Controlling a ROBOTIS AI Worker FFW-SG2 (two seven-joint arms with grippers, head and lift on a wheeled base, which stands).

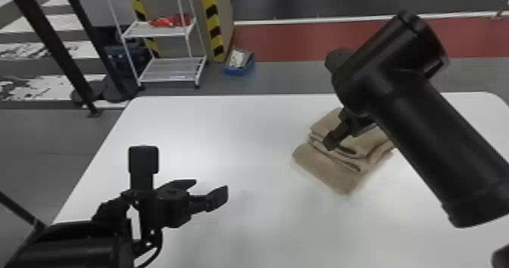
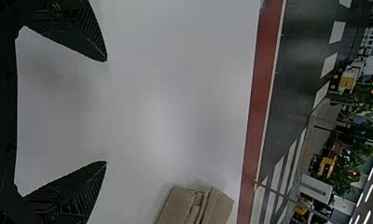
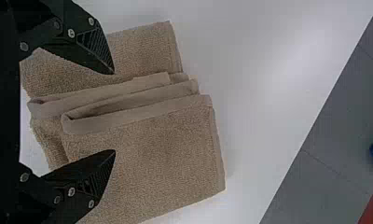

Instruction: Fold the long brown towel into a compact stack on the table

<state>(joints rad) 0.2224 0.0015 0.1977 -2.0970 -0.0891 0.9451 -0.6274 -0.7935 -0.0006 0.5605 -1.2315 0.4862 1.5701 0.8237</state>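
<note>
Noted grey floor (image 1: pixel 280 76) with a red strip (image 1: pixel 284 44) beyond the far edge of the table.
White table (image 1: pixel 234 134) across most of head view.
Behind it, toward the left: two striped posts (image 1: pixel 214 21) and a white rack (image 1: pixel 170 74).
Recorded the right arm (image 1: pixel 428 134) slanting in from the right side, above the table; left arm (image 1: pixel 75 248) in from the lower left corner.
Brown towel (image 1: pixel 325 169) on the table, right of middle, partly covered in head view by the right arm. Folded into a layered pile, with a lower flap sticking out on the near left side and hems looped between layers.
Right gripper (image 1: pixel 332 142) over the towel. In right wrist view, fingers wide with nothing between the tips, one over the flap, one over the upper fold. Cannot tell about contact.
Left gripper (image 1: pixel 210 186) above the table's near left part, well apart from the towel. Spread wide, empty.
Blue box (image 1: pixel 236 72) on the floor beside the striped posts. Red item (image 1: pixel 166 22) on the rack's upper shelf.
</note>
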